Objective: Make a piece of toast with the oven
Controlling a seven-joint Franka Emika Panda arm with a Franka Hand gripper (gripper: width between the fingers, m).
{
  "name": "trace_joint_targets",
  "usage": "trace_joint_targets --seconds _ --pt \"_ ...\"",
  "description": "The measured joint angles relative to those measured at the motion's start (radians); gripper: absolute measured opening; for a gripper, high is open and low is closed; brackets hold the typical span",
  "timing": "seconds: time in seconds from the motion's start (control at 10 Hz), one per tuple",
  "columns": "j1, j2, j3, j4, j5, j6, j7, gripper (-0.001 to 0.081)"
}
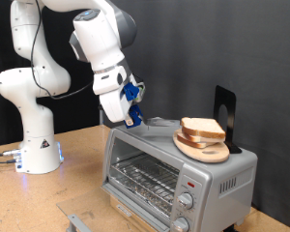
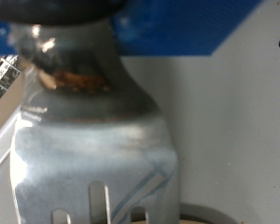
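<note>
The gripper (image 1: 133, 108) of the white Panda arm hangs over the near-left part of the roof of the small boxy silver-grey toaster oven (image 1: 164, 174), whose glass door is folded down open in front of the wire rack. The wrist view shows a broad, slotted metal spatula blade (image 2: 93, 173) running out from the hand, so the fingers appear clamped on its handle, though they are only partly visible. The flat pale slices of white bread with a tan crust (image 1: 203, 127) lie on a round wooden plate (image 1: 205, 151) on the oven's roof, toward the exterior view's right; at least 2 slices are stacked there. Such bread is light, soft and easily torn or dented, so lifting it from beneath would suit better than pinching.
</note>
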Motion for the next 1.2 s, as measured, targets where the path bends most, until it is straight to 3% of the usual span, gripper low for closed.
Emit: trace_joint_targets --seconds 1.2 --pt "0.001 0.017 0.011 0.017 -0.011 0.023 0.009 0.0391"
